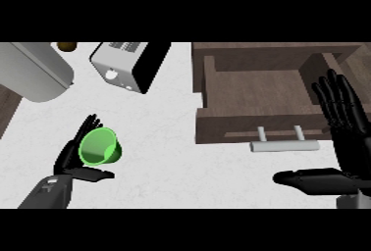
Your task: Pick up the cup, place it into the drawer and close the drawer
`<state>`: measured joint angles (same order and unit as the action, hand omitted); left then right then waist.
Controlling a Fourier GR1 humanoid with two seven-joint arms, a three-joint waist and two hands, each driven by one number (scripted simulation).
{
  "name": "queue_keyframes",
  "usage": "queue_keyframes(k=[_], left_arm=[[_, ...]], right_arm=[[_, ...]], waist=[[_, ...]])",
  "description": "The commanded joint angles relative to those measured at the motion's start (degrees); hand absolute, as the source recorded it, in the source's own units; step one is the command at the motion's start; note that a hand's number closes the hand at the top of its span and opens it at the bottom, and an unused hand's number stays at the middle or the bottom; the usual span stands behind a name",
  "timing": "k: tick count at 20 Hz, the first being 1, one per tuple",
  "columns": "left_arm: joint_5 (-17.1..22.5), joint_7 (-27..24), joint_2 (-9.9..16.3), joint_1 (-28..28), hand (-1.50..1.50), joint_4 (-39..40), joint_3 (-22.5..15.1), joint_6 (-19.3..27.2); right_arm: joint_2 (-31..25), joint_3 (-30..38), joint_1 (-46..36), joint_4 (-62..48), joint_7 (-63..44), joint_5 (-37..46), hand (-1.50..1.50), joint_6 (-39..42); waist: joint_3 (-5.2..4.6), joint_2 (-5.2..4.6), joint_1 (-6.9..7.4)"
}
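Head view shows my left robot hand (72, 156) open at the green cup (100, 146) at eight o'clock on the desk (174, 157), ready to lift toward the open drawer (253, 105) at two o'clock, right robot hand (346, 142) resting open.

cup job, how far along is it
Done: the drawer already stands open, handle toward the robot. In hand: the left robot hand is at the green cup, fingers behind it and thumb below, the cup standing upright on the white counter. Left: carry it to the drawer, put it inside, push the drawer shut. The right robot hand rests open by the drawer.
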<state>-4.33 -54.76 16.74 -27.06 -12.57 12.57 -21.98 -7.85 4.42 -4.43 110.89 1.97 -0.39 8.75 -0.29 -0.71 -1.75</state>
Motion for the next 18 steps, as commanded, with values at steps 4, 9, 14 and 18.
queue_keyframes(k=[4, 9, 14, 18], left_arm=[[0.7, -6.8, -1.7, -0.2, -1.50, 0.0, -0.3, -10.3], [2.1, -6.7, -3.4, -0.2, 1.50, -1.3, -0.3, -14.9], [2.2, -3.8, -4.5, -1.6, 1.50, -2.3, -1.9, -20.1], [4.6, -2.9, -6.7, -2.5, 1.50, -3.2, -0.9, -21.5]], right_arm=[[-0.7, -0.4, 2.1, 2.0, -0.7, 0.0, -1.50, 1.0], [-1.0, 1.7, -0.6, -0.9, 0.2, -2.2, -1.50, 1.4], [-0.8, 1.0, -0.4, -1.9, 0.5, -0.4, -1.50, 0.9], [-0.2, 0.2, -2.2, -0.9, -1.7, -0.3, -1.50, 0.2]], waist=[[-0.06, -0.02, -0.56], [0.00, -0.02, 0.08], [0.02, -0.05, 0.02], [0.02, 0.11, 0.41]])
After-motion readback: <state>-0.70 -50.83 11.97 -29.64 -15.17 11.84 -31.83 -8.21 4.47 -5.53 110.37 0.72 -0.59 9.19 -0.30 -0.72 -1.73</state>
